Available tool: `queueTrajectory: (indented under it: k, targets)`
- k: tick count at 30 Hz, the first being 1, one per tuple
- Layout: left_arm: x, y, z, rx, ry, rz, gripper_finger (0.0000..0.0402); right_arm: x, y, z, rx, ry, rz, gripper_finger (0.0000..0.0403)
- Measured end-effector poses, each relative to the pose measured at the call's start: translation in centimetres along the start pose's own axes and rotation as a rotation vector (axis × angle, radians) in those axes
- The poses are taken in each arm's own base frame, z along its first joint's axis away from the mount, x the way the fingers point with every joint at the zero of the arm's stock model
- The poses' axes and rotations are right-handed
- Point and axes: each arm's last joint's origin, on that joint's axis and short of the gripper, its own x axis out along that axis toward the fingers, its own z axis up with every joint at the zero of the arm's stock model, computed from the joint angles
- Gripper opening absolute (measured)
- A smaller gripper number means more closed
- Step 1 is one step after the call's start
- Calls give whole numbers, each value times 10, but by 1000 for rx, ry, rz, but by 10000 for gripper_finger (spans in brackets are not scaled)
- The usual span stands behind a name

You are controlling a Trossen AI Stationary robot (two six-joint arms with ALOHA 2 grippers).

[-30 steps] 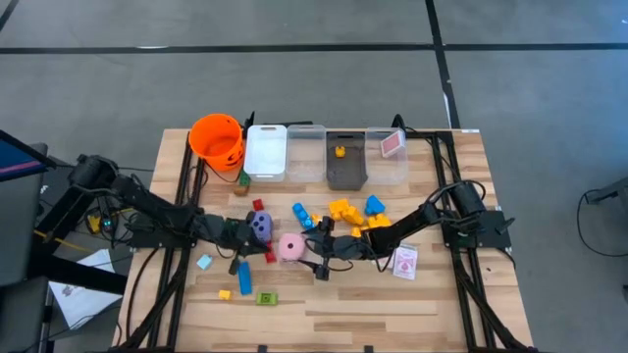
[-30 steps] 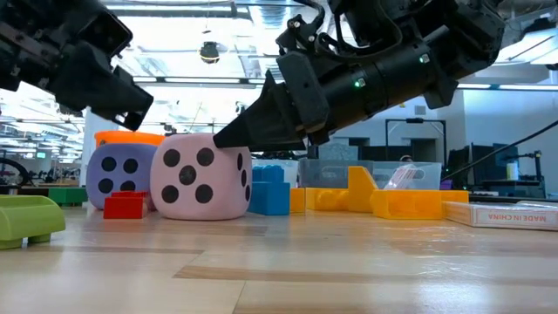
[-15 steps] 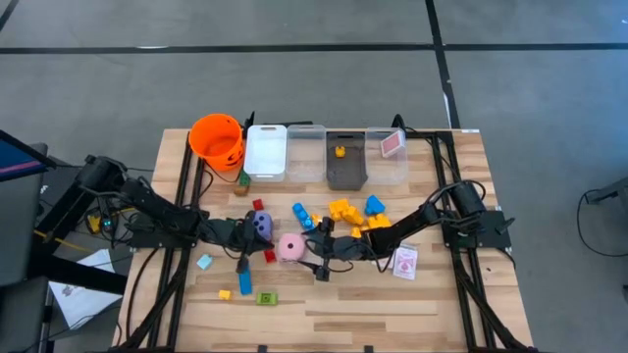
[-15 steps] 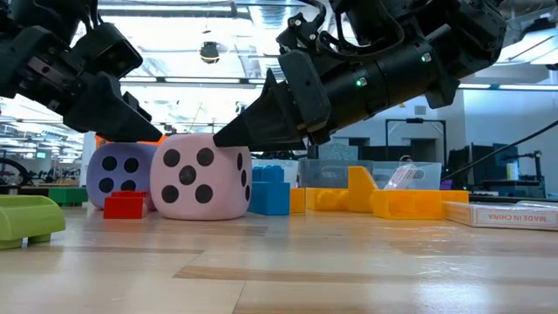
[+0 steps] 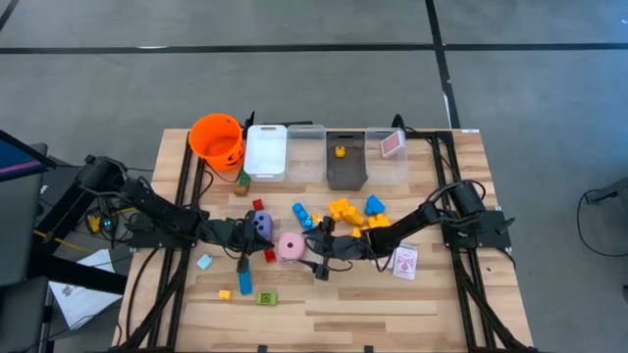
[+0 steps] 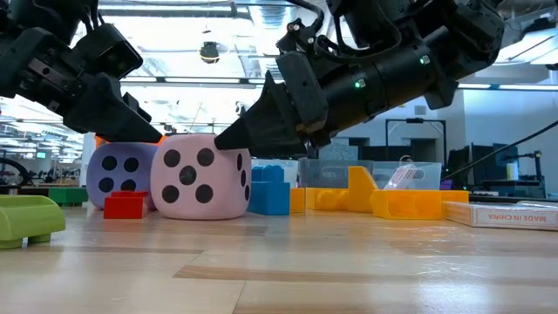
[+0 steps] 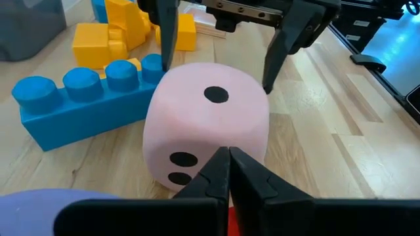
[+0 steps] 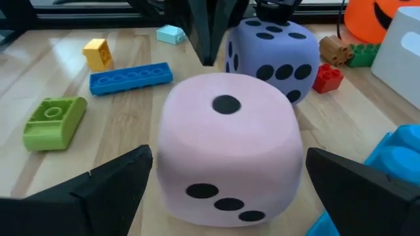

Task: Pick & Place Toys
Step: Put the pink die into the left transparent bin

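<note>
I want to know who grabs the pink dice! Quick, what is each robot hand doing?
Left hand: closed, holding nothing, next to the pink die.
Right hand: open on both sides of the pink die, not gripping.

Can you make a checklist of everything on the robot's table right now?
Surface: wooden table.
Job's things: pink die beside purple die; blocks scattered; cards.
Clutter: orange bucket, four bins along the far edge.
Grippers: right gripper jaws open, either side of the pink die; left gripper jaws shut, pointing at the pink die.
Cables: black cable on the floor.
Surroundings: grey floor, papers.
</note>
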Motion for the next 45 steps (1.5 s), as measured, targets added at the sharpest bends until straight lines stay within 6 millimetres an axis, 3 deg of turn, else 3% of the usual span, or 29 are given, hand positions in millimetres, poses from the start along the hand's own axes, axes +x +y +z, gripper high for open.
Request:
queueTrajectory:
  k: [27, 45]
  targets:
    - [2, 7, -1, -26, 6, 44, 0, 0, -1, 0, 0, 1, -2, 400]
    - [31, -1, 4, 22, 18, 39, 0, 0, -1, 0, 1, 0, -2, 400]
